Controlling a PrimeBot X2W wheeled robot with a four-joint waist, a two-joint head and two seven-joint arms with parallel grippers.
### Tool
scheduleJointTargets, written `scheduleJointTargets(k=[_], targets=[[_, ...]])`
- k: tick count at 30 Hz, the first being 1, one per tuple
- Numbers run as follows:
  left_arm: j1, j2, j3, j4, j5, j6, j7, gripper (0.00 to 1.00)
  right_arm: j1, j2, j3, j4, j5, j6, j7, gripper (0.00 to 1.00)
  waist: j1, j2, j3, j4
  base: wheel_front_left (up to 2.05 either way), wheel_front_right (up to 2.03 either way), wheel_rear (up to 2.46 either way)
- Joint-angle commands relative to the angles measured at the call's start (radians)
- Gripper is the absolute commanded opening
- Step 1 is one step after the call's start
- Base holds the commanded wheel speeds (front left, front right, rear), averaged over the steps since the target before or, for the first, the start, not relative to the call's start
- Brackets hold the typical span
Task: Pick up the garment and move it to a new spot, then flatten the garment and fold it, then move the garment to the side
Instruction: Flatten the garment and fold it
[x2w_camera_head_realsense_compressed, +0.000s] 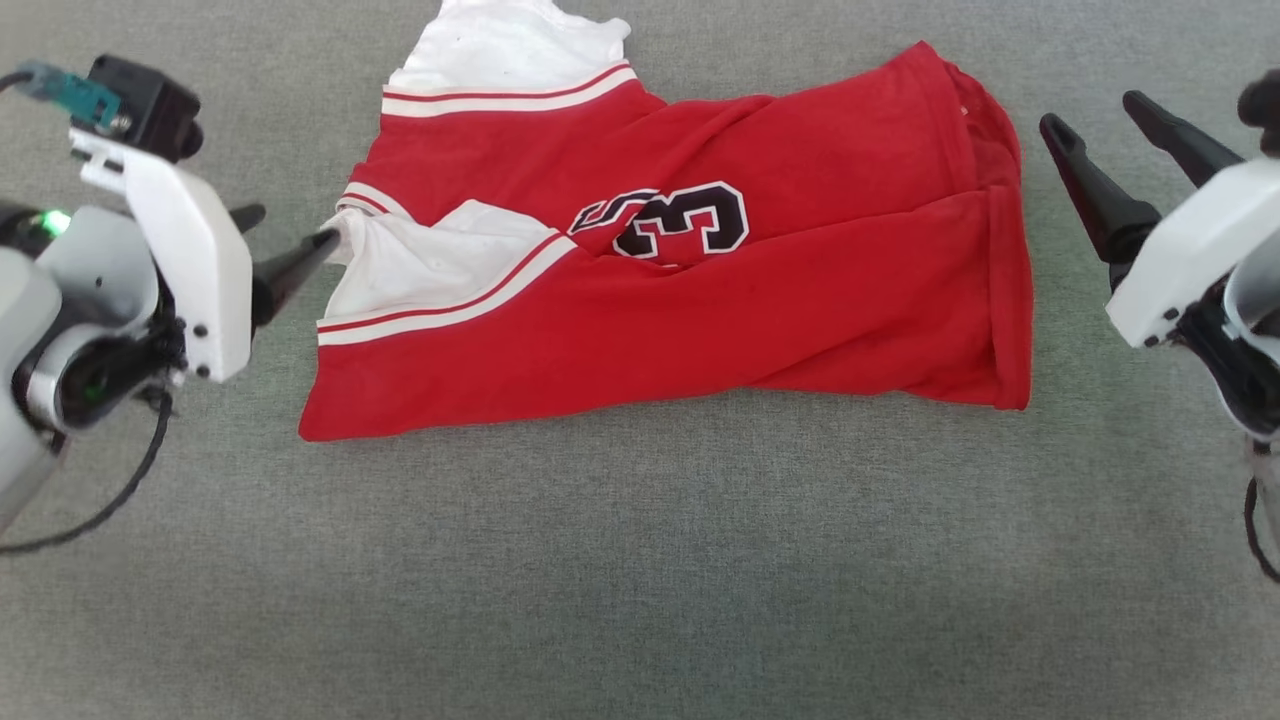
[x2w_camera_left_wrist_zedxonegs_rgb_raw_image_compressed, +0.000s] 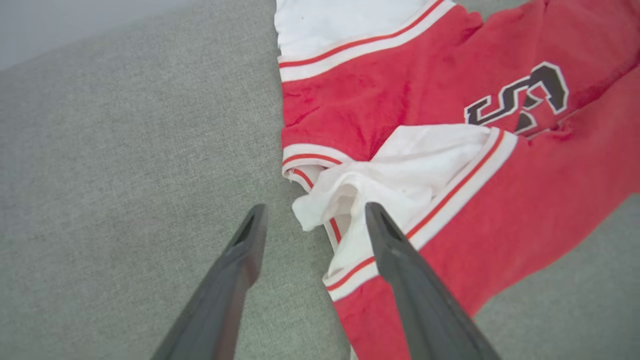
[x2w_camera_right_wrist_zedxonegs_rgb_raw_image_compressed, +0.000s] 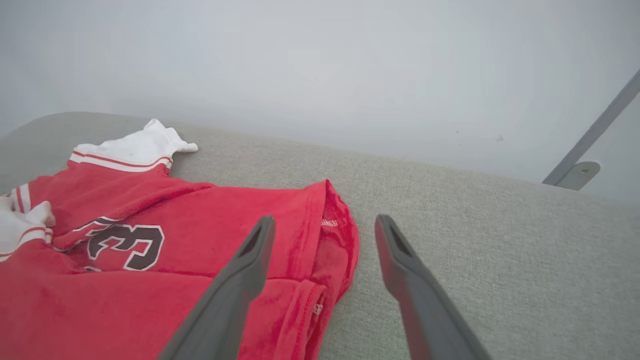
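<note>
**Red T-shirt lies folded on the grey surface, both grippers open at its ends**

The garment (x2w_camera_head_realsense_compressed: 700, 300) lies on the grey fabric surface (x2w_camera_head_realsense_compressed: 640, 560), in the upper middle of the head view. It is folded into a broad band that runs from the robot's left to its right. Its sleeves are at the left end and its hem (x2w_camera_head_realsense_compressed: 1010, 290) at the right. 1 white sleeve (x2w_camera_head_realsense_compressed: 500, 45) sticks out at the far edge, with red-white stripe trim at its seam. The other white sleeve (x2w_camera_head_realsense_compressed: 420, 265) lies folded in on top of the red cloth near the left end. The black, white-outlined chest lettering (x2w_camera_head_realsense_compressed: 680, 220) shows only in part: a "3" is clear, and the character beside it is half hidden in a crease. Slanting wrinkles cross the red body, and the hem end is doubled over in 2 layers.

The left gripper (x2w_camera_head_realsense_compressed: 298, 225) sits at the garment's left end, its 2 dark fingers spread wide and holding nothing. In the left wrist view the crumpled edge of the folded-in sleeve lies between them. 1 fingertip is at the sleeve's edge, and I cannot tell whether it touches.

The right gripper (x2w_camera_head_realsense_compressed: 1090, 110) is just beside the hem end, apart from the cloth, its fingers also wide and empty. In the right wrist view 1 finger crosses in front of the red hem and the other is over bare grey surface. Beyond the surface are a pale wall (x2w_camera_right_wrist_zedxonegs_rgb_raw_image_compressed: 320, 60) and a grey metal bracket (x2w_camera_right_wrist_zedxonegs_rgb_raw_image_compressed: 580, 172).
</note>
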Motion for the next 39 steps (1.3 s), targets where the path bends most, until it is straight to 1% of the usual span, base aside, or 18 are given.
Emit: scheduleJointTargets(k=[1,4,9,12,14,17,23,27,28,29,31,33,39], targets=[[0.018,0.005,0.002,-0.013,-0.014,0.009,0.001,1.0,0.014,0.005,-0.004,-0.009,-0.005,0.0,-0.01,1.0,0.0,0.0,-0.002,-0.002,0.0,0.0,0.0],[0.059,0.06,0.004,-0.131,-0.03,0.075,0.011,1.0,0.064,0.024,-0.057,-0.08,-0.04,0.0,-0.046,1.0,0.0,0.0,-0.007,-0.006,0.0,0.0,0.0],[0.133,0.131,-0.012,-0.308,-0.053,0.179,0.024,1.0,0.154,0.094,-0.155,-0.208,-0.113,-0.001,-0.088,1.0,0.0,0.0,-0.008,-0.019,0.0,0.0,0.0],[0.172,0.154,-0.022,-0.36,-0.067,0.225,0.019,1.0,0.205,0.146,-0.204,-0.28,-0.148,0.0,-0.101,1.0,0.0,0.0,-0.005,-0.032,0.0,0.0,0.0],[0.193,0.161,-0.024,-0.37,-0.077,0.245,0.013,1.0,0.238,0.179,-0.23,-0.323,-0.166,0.0,-0.102,1.0,0.0,0.0,-0.001,-0.043,0.0,0.0,0.0],[0.219,0.164,-0.025,-0.353,-0.088,0.262,0.002,1.0,0.281,0.217,-0.251,-0.373,-0.181,0.0,-0.094,1.0,0.0,0.0,0.006,-0.058,0.0,0.0,0.0],[0.246,0.135,-0.026,-0.249,-0.128,0.267,0.004,1.0,0.355,0.265,-0.266,-0.423,-0.194,0.0,-0.047,1.0,0.0,0.0,0.014,-0.084,0.0,0.0,0.0],[0.265,0.087,-0.039,-0.17,-0.155,0.242,0.029,1.0,0.387,0.267,-0.255,-0.415,-0.188,0.0,0.003,1.0,0.0,0.0,0.016,-0.093,0.0,0.0,0.0],[0.267,0.073,-0.044,-0.155,-0.157,0.232,0.036,0.91,0.394,0.27,-0.252,-0.406,-0.18,0.0,0.02,1.0,0.0,0.0,0.016,-0.094,0.0,0.0,0.0],[0.267,0.061,-0.048,-0.142,-0.159,0.221,0.039,0.0,0.399,0.271,-0.245,-0.401,-0.176,0.0,0.038,1.0,0.0,0.0,0.016,-0.095,0.0,0.0,0.0],[0.261,0.033,-0.054,-0.113,-0.154,0.194,0.038,0.0,0.401,0.263,-0.225,-0.37,-0.152,0.0,0.099,1.0,0.0,0.0,0.017,-0.092,0.0,0.0,0.0],[0.253,0.018,-0.055,-0.097,-0.148,0.177,0.03,0.0,0.391,0.252,-0.21,-0.342,-0.139,0.0,0.137,1.0,0.0,0.0,0.017,-0.085,0.0,0.0,0.0],[0.233,-0.023,-0.057,-0.058,-0.129,0.145,0.024,0.0,0.338,0.233,-0.169,-0.242,-0.11,0.0,0.248,1.0,0.0,0.0,0.019,-0.061,0.0,0.0,0.0]])
